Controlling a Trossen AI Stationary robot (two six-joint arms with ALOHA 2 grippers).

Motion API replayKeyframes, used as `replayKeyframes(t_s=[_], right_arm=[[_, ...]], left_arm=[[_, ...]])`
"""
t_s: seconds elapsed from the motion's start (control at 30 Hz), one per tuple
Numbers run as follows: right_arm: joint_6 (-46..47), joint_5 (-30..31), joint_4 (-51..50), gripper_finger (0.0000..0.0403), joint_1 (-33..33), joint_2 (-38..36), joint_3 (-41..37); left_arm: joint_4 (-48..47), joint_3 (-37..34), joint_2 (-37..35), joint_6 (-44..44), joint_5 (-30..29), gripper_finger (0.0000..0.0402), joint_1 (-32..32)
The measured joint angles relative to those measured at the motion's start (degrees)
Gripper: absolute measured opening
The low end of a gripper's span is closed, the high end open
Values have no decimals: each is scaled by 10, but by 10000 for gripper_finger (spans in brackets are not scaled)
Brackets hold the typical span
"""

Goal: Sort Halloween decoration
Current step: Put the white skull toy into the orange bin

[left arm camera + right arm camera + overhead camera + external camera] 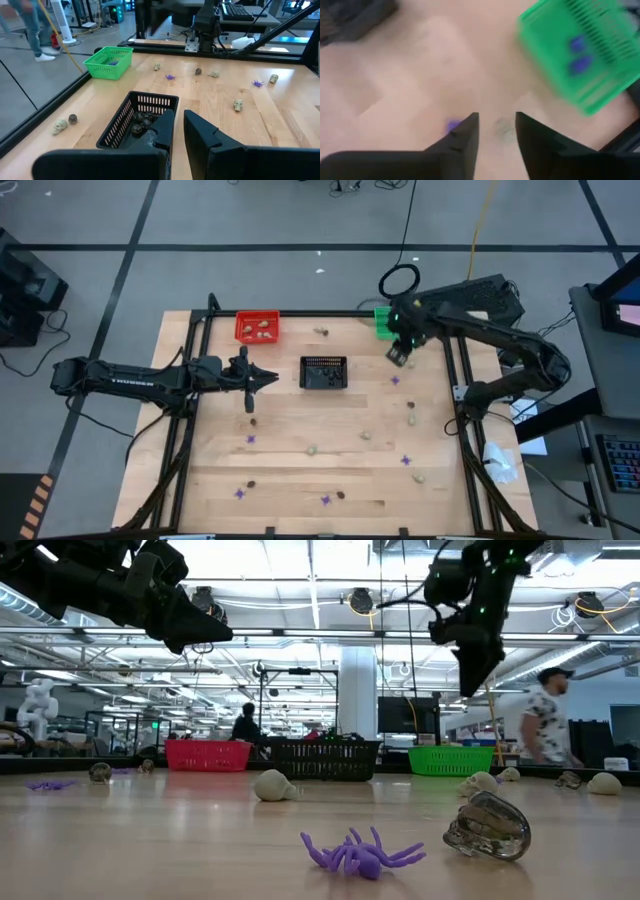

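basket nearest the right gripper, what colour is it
Green, clearest in the right wrist view.

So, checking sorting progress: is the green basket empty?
Not empty: the right wrist view shows two purple spiders inside the green basket.

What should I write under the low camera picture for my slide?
Purple spider and skulls wait on the table before three baskets.

The left arm [125, 379] carries pale lettering along its side in the high view, too small to read; printed text also shows on the white sheet beyond the right arm.
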Motion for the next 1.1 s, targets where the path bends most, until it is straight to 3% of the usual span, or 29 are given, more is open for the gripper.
replayKeyframes(t_s=[0.27, 0.53, 0.77, 1.1], right_arm=[[307, -1, -105, 43, 220, -8, -10], [597, 0, -89, 79, 386, -7, -96], [821, -3, -70, 145, 448, -7, -177], [866, -4, 106, 159, 453, -7, -269]], left_arm=[[-1, 0, 0, -4, 0, 35, 0], [-7, 0, 0, -4, 6, 35, 0], [-13, 0, 0, -5, 11, 35, 0], [-13, 0, 0, -5, 12, 35, 0]])
